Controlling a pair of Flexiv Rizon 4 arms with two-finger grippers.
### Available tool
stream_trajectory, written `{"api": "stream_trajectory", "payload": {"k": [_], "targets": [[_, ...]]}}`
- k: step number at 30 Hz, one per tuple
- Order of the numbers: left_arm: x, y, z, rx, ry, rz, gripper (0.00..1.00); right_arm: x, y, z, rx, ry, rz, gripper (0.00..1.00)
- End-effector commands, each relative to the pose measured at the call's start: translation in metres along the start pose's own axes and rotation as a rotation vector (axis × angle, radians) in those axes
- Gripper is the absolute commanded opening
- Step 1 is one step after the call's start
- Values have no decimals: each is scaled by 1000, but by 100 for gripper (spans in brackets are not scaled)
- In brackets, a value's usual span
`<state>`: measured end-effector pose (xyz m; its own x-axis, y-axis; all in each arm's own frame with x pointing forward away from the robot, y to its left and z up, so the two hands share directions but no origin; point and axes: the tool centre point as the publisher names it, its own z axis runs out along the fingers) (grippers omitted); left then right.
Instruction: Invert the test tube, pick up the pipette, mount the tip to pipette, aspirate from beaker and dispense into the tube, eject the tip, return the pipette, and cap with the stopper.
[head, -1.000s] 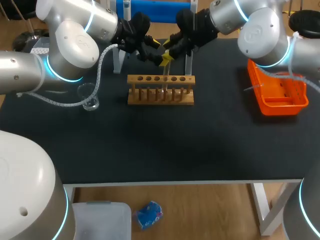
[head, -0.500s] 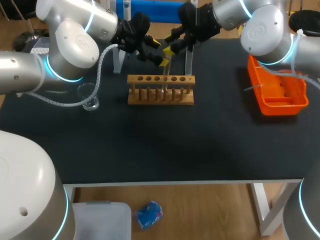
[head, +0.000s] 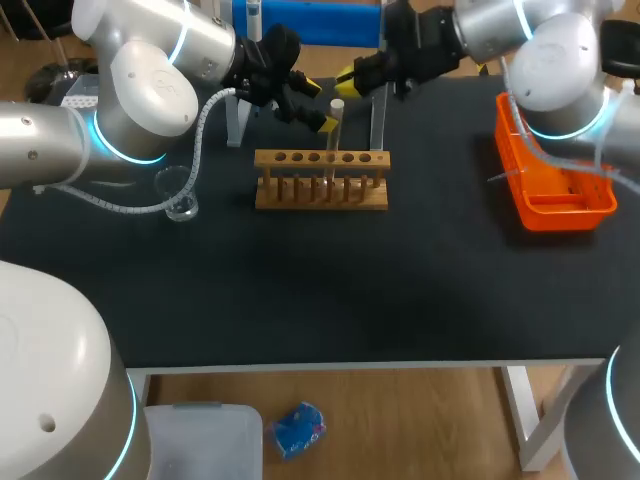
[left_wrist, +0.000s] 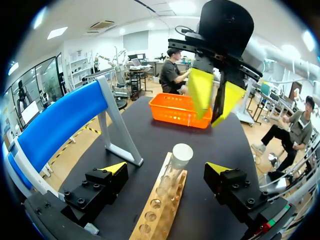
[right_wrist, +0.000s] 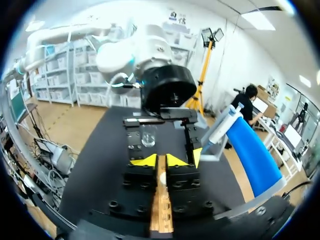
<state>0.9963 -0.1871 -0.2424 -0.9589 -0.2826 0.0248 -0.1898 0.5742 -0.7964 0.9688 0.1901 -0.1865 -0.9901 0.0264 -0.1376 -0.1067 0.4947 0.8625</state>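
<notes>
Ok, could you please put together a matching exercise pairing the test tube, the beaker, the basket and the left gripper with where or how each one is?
Things:
1. test tube
2. beaker
3. basket
4. left gripper

Descriptions:
A. orange, to the right of the wooden rack
B. open, one finger at each side of the tube, not touching it
C. upright in the rack, with a white stopper on top
D. clear, to the left of the rack

Pairs: 1-C, 2-D, 3-A, 4-B

Orange basket (head: 560, 216), wooden rack (head: 320, 199).
</notes>
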Motion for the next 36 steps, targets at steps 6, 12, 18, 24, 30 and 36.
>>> {"api": "stream_trajectory", "payload": {"k": [6, 12, 18, 24, 30, 36], "targets": [[0, 0, 0, 0, -1, 0, 100, -4, -7, -5, -162, 50, -2, 0], [0, 0, 0, 0, -1, 0, 100, -4, -7, -5, -162, 50, -2, 0], [0, 0, 0, 0, -1, 0, 100, -4, -7, -5, -162, 50, -2, 0], [0, 0, 0, 0, -1, 0, 100, -4, -7, -5, -162, 50, -2, 0], [0, 2, -2, 6, 10, -2, 100, -4, -7, -5, -162, 50, -2, 0], [2, 5, -7, 27, 48, 9, 100, -4, -7, -5, -162, 50, -2, 0]]}}
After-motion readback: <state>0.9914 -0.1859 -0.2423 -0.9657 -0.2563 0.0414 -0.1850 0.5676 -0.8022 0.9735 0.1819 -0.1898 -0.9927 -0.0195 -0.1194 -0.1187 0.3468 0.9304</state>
